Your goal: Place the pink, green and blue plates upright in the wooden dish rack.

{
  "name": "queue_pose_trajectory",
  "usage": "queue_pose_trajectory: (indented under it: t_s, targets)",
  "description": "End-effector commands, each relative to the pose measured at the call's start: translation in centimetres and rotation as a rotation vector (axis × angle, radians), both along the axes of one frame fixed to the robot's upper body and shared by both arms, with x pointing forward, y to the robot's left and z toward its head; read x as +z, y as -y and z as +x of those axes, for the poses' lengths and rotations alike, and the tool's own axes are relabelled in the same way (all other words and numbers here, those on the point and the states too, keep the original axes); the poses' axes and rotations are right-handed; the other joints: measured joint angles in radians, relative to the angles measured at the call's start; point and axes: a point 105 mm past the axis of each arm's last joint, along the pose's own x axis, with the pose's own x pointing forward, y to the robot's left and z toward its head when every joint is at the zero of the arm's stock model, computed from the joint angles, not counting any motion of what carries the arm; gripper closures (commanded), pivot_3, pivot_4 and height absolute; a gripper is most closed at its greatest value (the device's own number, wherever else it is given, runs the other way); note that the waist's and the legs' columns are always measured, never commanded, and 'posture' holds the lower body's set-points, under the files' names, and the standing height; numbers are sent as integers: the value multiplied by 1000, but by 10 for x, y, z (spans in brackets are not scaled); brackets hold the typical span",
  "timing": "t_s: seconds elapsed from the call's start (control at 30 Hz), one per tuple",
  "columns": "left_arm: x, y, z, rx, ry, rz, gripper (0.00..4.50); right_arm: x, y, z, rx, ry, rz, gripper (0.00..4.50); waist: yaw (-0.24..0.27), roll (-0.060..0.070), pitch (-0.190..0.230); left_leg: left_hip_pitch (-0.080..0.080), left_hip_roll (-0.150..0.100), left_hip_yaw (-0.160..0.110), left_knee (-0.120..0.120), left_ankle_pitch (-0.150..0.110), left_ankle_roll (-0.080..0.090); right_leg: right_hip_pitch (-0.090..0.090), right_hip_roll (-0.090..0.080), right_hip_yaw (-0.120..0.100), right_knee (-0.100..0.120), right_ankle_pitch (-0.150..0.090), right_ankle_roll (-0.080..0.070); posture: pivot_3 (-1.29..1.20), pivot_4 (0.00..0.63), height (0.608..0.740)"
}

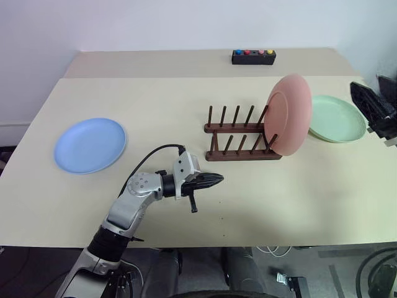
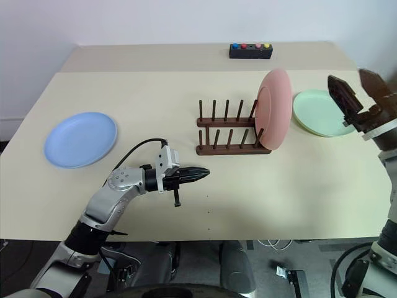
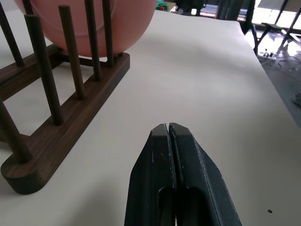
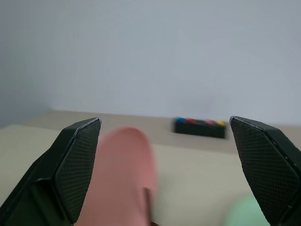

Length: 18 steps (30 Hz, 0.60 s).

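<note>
The pink plate [image 2: 274, 109] is seen standing upright at the right end of the wooden dish rack [image 2: 231, 132], held between its end pegs. The remaining slots of the rack are unoccupied. The green plate [image 2: 317, 112] is found lying flat on the worktop [image 2: 285, 186] just right of the rack, partly hidden behind the pink plate. The blue plate [image 2: 80, 139] is found lying flat near the worktop's left edge, well apart from the rack. The left tool [image 2: 205, 172] is observed with its fingers pressed together on nothing, held level in front of the rack and pointing to the right. The right tool [image 2: 353, 89] is observed with its fingers spread wide, empty, raised beside the green plate. A black box with coloured buttons [image 2: 250, 50] is noted at the far edge.
</note>
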Motion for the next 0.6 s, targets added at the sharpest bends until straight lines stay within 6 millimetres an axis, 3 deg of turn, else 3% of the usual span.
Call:
queue_pose_trajectory:
  t_s: [0.03, 0.23, 0.37, 0.6]
  targets:
    - [9, 1, -2, -13, 30, -23, 4500, -28, 31, 4, -199, -135, -247, 29, 0, 1, 0, 0, 0, 0, 0, 0, 0, 0, 0, 0, 0, 0, 0, 0, 150, 740]
    - [9, 3, -2, -30, 31, -17, 4500, -87, 39, 27, -224, -325, -641, 29, -18, 3, -2, 2, 0, 3, 0, 0, 0, 0, 0, 3, 1, 0, 0, 0, 150, 740]
    - [9, 3, -1, -30, 36, -12, 4500, -107, 41, 45, -209, -382, -840, 29, -30, 5, -1, 3, 0, 4, 0, 0, 0, 0, 0, 4, 1, 0, 0, 0, 150, 740]
    - [10, 1, -2, -17, 45, -14, 4500, -132, 43, 67, -193, -437, -1015, 29, -32, 5, -1, 3, 0, 4, -1, 0, 0, 0, 0, 4, 1, 0, 0, 0, 150, 740]
